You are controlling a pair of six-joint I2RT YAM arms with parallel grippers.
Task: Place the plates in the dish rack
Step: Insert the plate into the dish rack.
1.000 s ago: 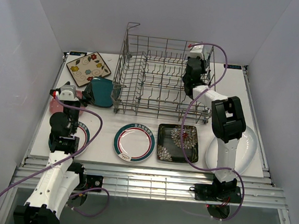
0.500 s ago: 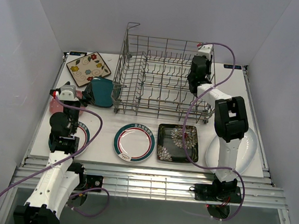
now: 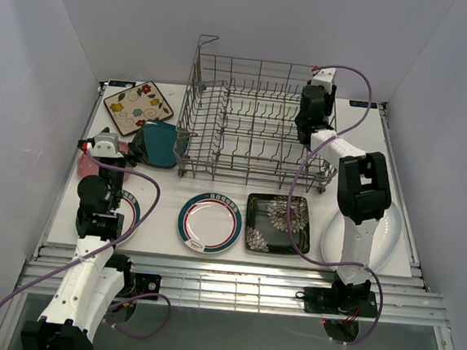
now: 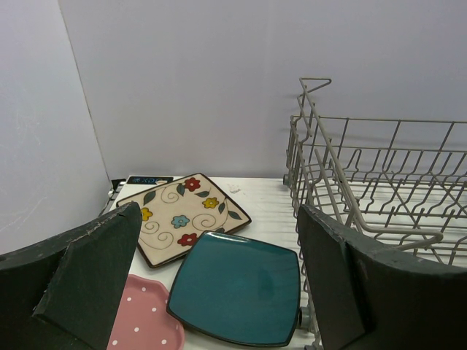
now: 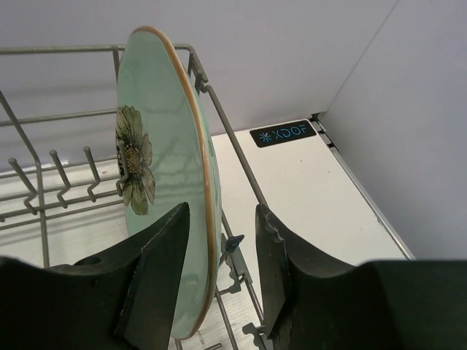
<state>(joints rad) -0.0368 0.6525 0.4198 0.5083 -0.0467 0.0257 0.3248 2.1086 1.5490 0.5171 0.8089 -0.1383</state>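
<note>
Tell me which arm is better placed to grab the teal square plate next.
Left. The open left pincer faces the teal square plate lying directly ahead, beside the grey wire dish rack. The right pincer straddles the mint round plate standing at the rack's opposite end.

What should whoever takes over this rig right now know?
Left gripper: open, empty, at the left side of the table.
Right gripper: open, fingers either side of the mint plate's rim.
Done: the mint plate stands upright at the right end of the dish rack.
To do: seven lie on the table: cream floral square, teal square, pink dotted plate, green-rimmed round, second green-rimmed round, black floral square, white plate.
</note>
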